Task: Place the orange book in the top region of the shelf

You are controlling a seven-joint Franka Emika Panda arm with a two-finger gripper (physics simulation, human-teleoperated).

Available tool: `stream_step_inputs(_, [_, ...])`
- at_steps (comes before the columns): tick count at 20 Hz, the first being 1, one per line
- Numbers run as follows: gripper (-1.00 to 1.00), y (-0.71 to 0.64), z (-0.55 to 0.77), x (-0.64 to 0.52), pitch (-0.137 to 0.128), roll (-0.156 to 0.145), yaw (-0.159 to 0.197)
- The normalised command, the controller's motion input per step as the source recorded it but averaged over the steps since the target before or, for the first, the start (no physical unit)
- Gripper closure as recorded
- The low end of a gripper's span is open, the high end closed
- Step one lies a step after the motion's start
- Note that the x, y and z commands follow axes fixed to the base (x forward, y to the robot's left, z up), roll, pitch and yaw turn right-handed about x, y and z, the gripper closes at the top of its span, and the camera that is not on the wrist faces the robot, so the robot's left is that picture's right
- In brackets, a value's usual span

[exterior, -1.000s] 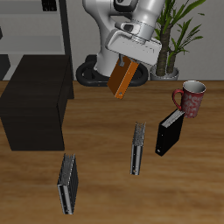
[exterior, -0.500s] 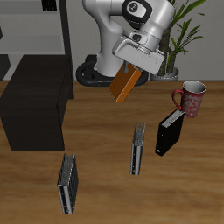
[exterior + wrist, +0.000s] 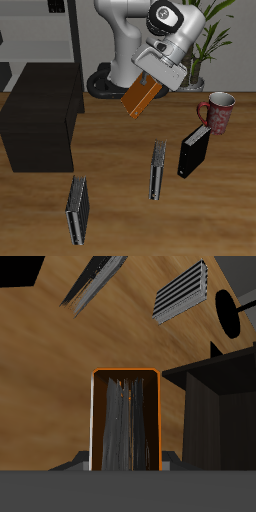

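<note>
Orange book (image 3: 141, 96): thin hardback, bright orange covers, held in the air above the wooden bench (image 3: 120, 215), tilted with its lower end toward the shelf side. It touches nothing on the bench. In the wrist view the orange book (image 3: 125, 419) shows end-on, an orange frame around grey page edges.

End effector (image 3: 153, 76): closed on the upper end of the orange book, both fingers clamped against its covers; mounted on a white and grey arm reaching forward from the back of the bench.

Shelf (image 3: 40, 112): large, low, blackish-brown wooden unit with a flat top, standing on the bench well apart from the book. Its top carries nothing visible. In the wrist view the shelf (image 3: 222, 406) appears as a dark boxy mass beside the held book.

Black book (image 3: 193, 152): standing upright on the bench just in front of the mug.

Mug (image 3: 218, 113): dark red, white inside, handle visible, near the black book.

Grey-striped books: one (image 3: 157, 168) upright near the bench's middle, one (image 3: 77, 208) nearer the front edge.

Potted plant (image 3: 205, 40): green leaves, at the back of the bench, behind the mug.

Pale thin-framed rack (image 3: 45, 35): behind the shelf, partly cut off.
</note>
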Motion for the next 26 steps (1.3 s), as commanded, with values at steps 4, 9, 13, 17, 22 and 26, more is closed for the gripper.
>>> stream_step_inputs(4, [1.00, -0.16, 0.05, -0.01, -0.051, -0.166, -0.021])
stream_step_inputs(9, [1.00, -0.11, 0.02, 0.02, -0.036, -0.134, -0.003])
stream_step_inputs(13, [1.00, -0.07, -0.04, 0.00, -0.019, -0.071, 0.031])
stream_step_inputs(17, [1.00, -0.14, -0.03, 0.06, -0.012, -0.081, 0.004])
stream_step_inputs(22, [1.00, -0.13, 0.00, 0.08, -0.031, -0.112, -0.001])
stream_step_inputs(26, [1.00, -0.11, 0.06, 0.16, -0.007, -0.055, 0.003])
